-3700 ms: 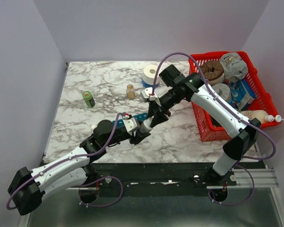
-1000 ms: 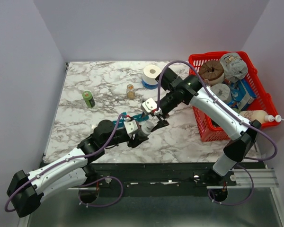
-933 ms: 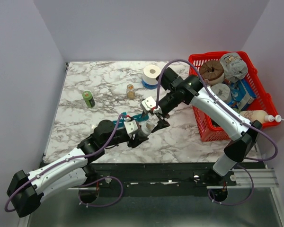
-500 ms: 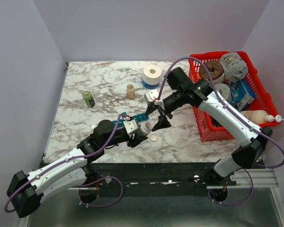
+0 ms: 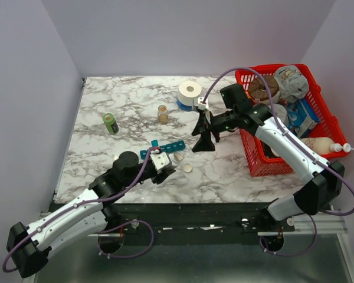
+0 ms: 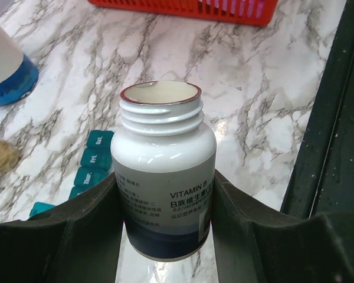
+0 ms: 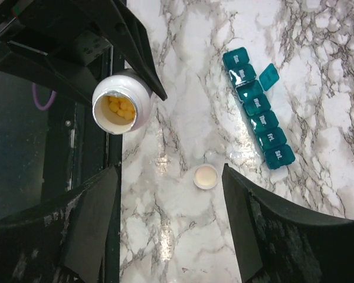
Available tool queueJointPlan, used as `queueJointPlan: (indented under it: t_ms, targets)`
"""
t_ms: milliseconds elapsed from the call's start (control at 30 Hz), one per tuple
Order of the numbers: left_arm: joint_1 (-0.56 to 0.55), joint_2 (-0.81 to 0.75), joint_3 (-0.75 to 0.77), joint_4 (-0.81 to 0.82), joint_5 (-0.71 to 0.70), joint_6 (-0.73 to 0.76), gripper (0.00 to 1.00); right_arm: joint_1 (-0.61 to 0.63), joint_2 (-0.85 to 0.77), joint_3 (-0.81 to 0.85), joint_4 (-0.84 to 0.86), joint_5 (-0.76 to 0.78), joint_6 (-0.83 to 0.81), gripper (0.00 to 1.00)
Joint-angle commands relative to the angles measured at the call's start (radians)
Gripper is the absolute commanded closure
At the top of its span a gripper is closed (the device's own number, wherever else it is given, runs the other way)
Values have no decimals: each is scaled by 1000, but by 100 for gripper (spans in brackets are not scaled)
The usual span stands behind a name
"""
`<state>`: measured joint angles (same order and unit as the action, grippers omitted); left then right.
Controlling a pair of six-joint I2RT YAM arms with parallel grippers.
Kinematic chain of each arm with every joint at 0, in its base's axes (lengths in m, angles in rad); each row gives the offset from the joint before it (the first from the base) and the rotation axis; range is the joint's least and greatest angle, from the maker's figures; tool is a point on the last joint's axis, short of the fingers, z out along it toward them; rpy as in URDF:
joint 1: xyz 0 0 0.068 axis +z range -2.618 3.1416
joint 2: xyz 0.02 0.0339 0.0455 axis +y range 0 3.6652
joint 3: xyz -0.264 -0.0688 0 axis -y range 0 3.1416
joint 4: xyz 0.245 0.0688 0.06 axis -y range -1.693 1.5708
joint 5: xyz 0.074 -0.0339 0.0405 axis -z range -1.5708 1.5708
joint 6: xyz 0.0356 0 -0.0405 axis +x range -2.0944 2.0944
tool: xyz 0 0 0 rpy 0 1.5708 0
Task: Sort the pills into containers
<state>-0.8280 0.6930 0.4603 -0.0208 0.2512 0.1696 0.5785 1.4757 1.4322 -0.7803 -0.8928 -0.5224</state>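
Looking down from the top view, left end effector (image 5: 172, 160) pinches the open bottle (image 5: 179, 156) at centre, teal organizer (image 5: 165, 147) just above it, long axis left-right. Left wrist view: organizer sits lower left of the bottle. Right wrist view: right end effector (image 7: 171, 212) spread, empty; pills (image 7: 119, 106) inside the bottle, upper left.

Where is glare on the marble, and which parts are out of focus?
Left wrist view: the white bottle is sharp, label readable, with a glare patch on the marble table right of it. Right wrist view: small glare spots beside the cap; the pill organizer is sharp, the fingers of the right tool are dark and soft. Top view: even light.
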Motion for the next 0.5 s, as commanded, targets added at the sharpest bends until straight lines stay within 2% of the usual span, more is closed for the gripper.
queueJointPlan:
  t_ms: [0, 167, 300, 400, 433, 467]
  targets:
    - [35, -67, 21, -99, -90, 65, 100, -37, -34, -6, 70, -58, 62, 19]
    - [92, -118, -21, -21, -115, 44, 100, -58, 0, -12, 49, -98, 9, 16]
    - [200, -132, -58, 151, -8, -74, 100, -72, 23, -13, 49, -118, -1, 16]
    - [299, -115, -90, 339, 23, -239, 100, -83, 32, -15, 50, -123, -10, 16]
    - [328, -99, -109, 463, 39, -295, 100, -88, 32, -18, 49, -109, -10, 16]
    - [402, -90, -117, 531, 55, -421, 100, -89, 32, -29, 50, -107, -10, 16]
